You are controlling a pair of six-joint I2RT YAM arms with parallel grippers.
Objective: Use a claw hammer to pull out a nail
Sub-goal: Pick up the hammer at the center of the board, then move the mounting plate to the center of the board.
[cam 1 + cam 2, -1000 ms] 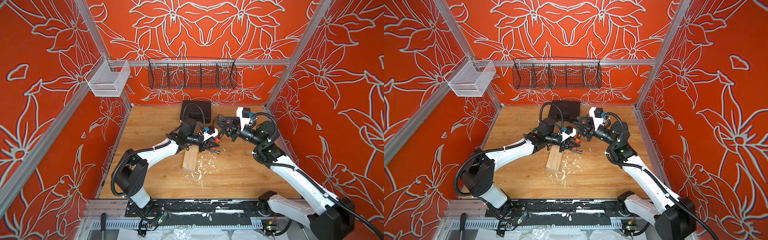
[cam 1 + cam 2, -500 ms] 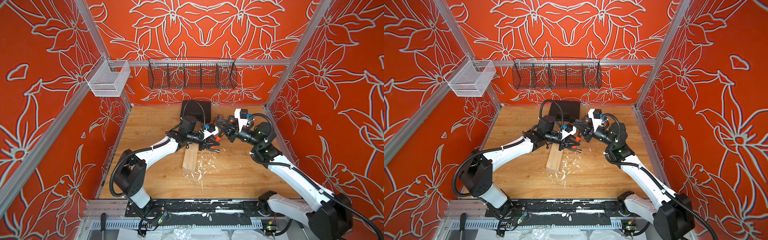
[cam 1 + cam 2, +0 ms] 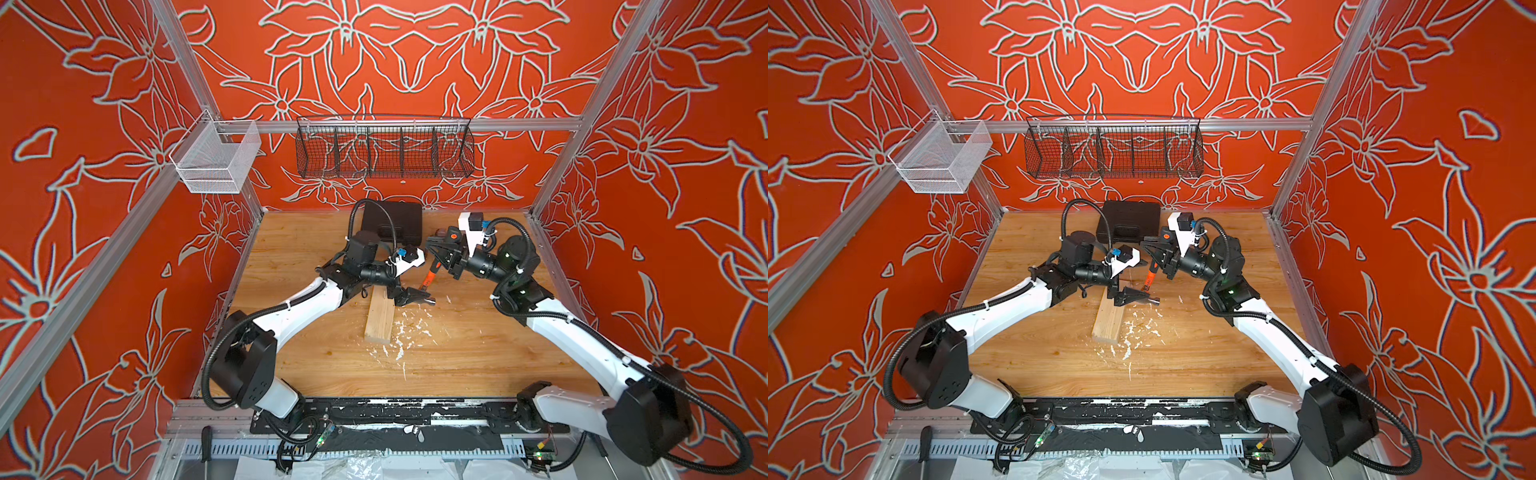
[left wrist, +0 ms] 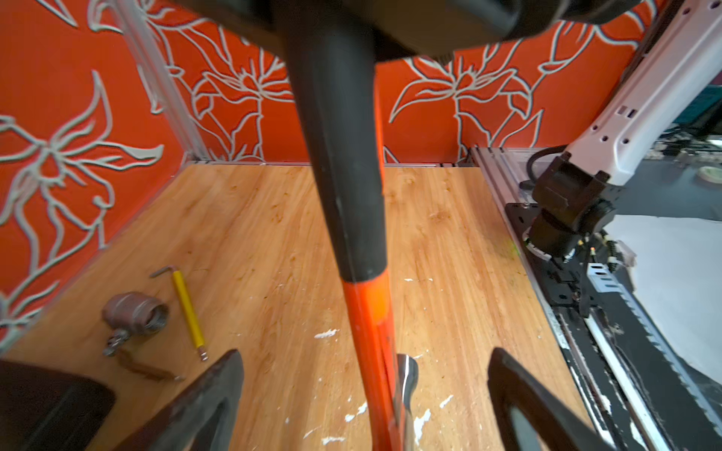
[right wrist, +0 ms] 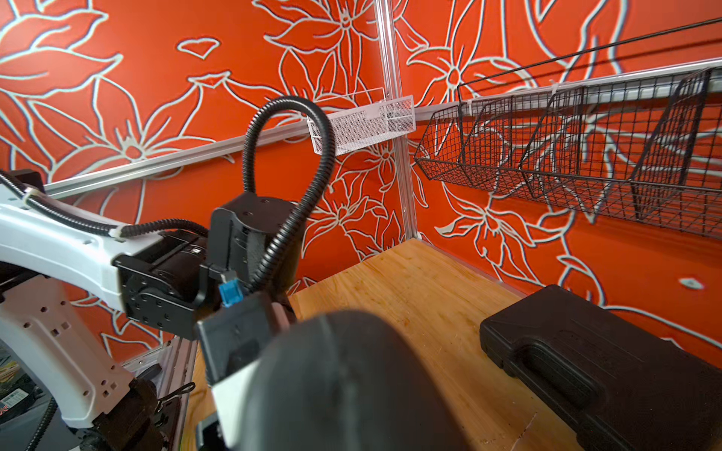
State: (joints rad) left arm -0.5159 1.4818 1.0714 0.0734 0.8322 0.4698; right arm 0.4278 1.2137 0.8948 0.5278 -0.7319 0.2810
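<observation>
Two pincers: right pincer (image 3: 441, 261) clamps the claw hammer (image 3: 429, 277); left pincer (image 4: 363, 353) gapes astride its orange shaft.

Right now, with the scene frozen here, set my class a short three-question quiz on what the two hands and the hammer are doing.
1. True or false: the left hand has its jaws open, one on either side of the claw hammer.
2. Which part of the hammer does the right hand grip? A the steel head; B the black rubber end; C the orange middle.
3. Name the dark thing lying flat near the back wall, beyond both hands.

Key: 1 true. 2 B. 3 the black case.
</observation>
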